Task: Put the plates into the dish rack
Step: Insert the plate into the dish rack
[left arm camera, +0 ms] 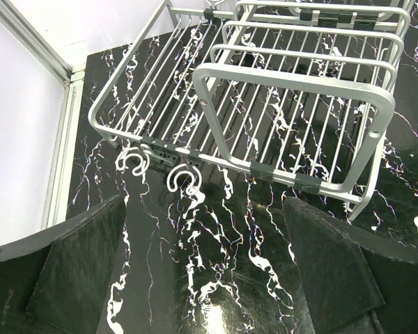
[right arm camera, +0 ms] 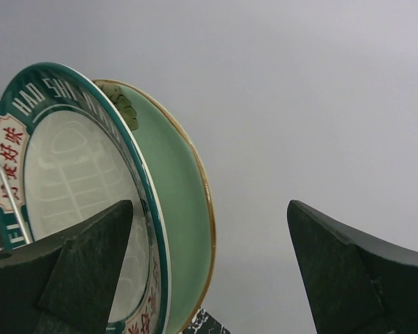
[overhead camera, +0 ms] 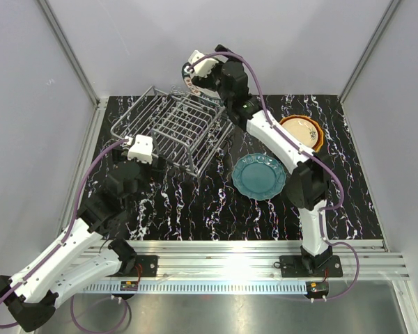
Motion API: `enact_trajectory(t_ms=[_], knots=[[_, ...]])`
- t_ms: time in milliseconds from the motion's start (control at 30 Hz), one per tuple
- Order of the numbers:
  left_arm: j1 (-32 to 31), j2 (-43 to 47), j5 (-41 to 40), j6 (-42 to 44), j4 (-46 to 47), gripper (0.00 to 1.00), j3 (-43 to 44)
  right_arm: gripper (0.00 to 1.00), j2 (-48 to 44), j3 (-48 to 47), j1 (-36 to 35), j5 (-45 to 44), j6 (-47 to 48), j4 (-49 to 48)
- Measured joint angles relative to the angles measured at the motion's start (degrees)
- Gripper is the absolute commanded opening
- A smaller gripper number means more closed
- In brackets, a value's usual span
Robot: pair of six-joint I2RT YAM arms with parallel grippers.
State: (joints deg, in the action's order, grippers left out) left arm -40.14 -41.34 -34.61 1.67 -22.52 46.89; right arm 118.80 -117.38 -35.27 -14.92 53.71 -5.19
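The silver wire dish rack stands at the table's back left and fills the top of the left wrist view. Two plates stand upright at its far end: a cream-centred plate with a teal rim and red characters, and a mint green plate behind it. My right gripper is open beside them, its left finger in front of the cream-centred plate. A dark teal plate lies flat right of the rack. My left gripper is open and empty over the table before the rack.
A cream-centred plate with an orange rim lies flat at the back right. Two white hooks hang from the rack's near edge. Grey walls enclose the black marbled table on three sides. A metal rail runs along the front.
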Motion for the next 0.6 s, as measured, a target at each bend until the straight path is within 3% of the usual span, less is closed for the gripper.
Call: enact_trajectory(t_ms=[600], knots=[[0.3, -0.7, 0.5, 0.0, 0.1, 0.99, 0.0, 1.00, 1.6, -3.2, 1.4, 0.2, -4.8, 1.4]])
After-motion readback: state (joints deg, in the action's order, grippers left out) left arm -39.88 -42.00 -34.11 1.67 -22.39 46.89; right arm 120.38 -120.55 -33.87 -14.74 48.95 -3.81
